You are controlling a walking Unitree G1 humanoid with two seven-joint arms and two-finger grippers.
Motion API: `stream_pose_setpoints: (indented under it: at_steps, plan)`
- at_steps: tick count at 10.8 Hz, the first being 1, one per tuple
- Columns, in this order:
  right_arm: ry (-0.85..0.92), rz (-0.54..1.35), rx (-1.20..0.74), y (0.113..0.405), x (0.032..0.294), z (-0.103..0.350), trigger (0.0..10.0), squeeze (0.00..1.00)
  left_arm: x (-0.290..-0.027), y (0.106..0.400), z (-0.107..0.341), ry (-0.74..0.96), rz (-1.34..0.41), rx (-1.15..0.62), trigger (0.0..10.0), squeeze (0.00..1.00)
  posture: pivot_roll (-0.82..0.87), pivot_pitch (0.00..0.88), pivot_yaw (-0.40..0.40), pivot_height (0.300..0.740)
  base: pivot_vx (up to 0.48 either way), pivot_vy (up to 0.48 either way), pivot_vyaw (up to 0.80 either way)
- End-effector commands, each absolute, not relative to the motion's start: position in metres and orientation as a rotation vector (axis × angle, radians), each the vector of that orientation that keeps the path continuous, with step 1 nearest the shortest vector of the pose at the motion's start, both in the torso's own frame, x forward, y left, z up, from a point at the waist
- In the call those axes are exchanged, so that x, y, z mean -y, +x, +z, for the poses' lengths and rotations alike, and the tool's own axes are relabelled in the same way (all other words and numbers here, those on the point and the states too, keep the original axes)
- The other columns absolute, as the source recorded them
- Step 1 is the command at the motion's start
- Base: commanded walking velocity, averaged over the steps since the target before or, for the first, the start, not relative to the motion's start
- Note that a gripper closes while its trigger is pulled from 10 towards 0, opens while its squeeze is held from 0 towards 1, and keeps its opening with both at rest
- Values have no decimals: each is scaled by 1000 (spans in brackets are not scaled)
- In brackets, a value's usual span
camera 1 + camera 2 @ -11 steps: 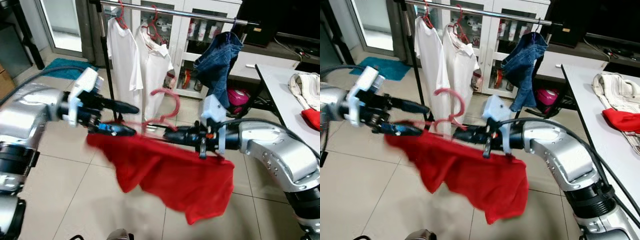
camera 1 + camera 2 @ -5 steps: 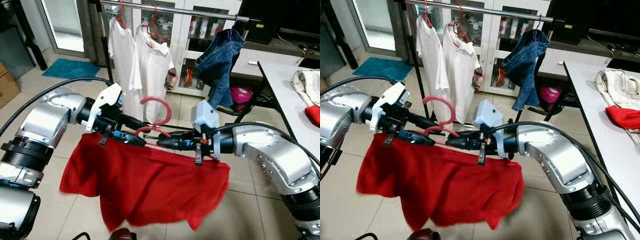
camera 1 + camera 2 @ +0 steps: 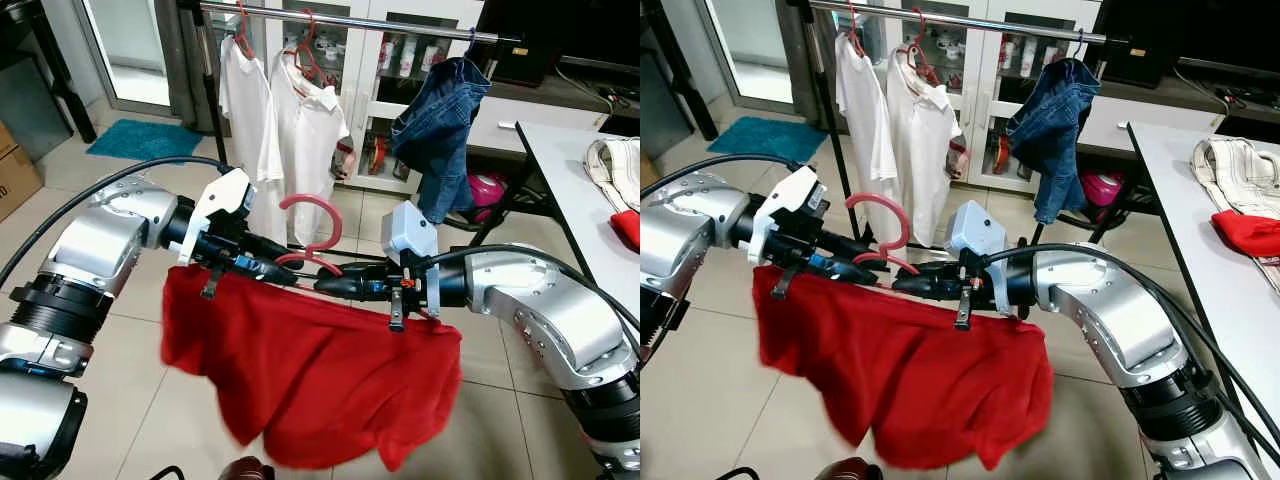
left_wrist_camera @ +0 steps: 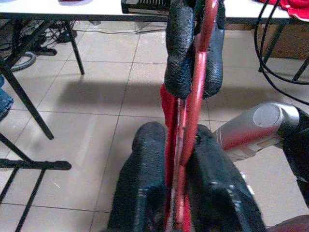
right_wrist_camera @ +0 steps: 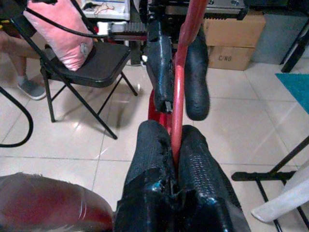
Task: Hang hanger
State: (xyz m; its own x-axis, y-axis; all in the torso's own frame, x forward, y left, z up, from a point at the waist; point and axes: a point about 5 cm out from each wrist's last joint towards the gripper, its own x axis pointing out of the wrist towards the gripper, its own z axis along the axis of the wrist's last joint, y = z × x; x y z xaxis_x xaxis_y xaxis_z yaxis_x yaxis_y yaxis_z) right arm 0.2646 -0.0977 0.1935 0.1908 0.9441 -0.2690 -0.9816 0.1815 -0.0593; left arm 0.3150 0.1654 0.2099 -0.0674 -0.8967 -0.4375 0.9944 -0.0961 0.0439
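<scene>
**Hanger held level between two pincers, rail ahead**

Hanger (image 3: 312,240), red, carried in mid-air in front of the chest, hook standing upward and red garment (image 3: 320,375) draped below. Pincers at both shoulders: left pincer (image 3: 270,270) still partly open around one arm of the frame, right pincer (image 3: 335,285) clamped narrow on the other, tips almost meeting under the hook. Confirmed up close: black fingers (image 4: 193,53) apart on either side of the red bar on the left wrist side, fingers (image 5: 159,67) pressed against it on the right.

Two-sided hold probably chosen to keep the bar level, so that the cloth cannot slide off either end and the hook stays upright and free for catching the rail. Garment hanging loose and uneven, lower edge blurred, so likely swinging.

Clothes rail (image 3: 400,24) well ahead and higher, already carrying two white shirts (image 3: 285,120) on red hangers and a pair of jeans (image 3: 440,120); open stretch of rail between shirts and jeans a sensible target. Counter (image 3: 575,185) off to the right with folded cloth on it. Hanging not yet done; lift and approach judged to come next.
</scene>
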Motion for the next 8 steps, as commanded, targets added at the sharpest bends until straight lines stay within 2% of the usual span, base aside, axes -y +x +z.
stream_pose_setpoints:
  at_steps: [1, 6, 7, 8]
  plan:
    - [-240, 1382, -132, 265, 97, 204, 10000, 0, -165, 316, 208, 423, -1612, -313, 0, 0, -27, 0, 10, 740, 0, 0, 0]
    - [-229, 1364, -118, 268, 98, 207, 10000, 0, -164, 321, 199, 441, -1563, -309, 0, 0, -45, 0, 24, 740, 0, 0, 0]
    - [-223, 1358, -123, 267, 100, 205, 10000, 247, -164, 322, 198, 420, -1541, -302, 0, 0, -45, 0, 25, 740, 0, 0, 0]
    - [-218, 1341, -127, 268, 101, 203, 10000, 800, -166, 324, 197, 417, -1497, -290, 0, 0, -44, 0, 25, 740, 0, 0, 0]
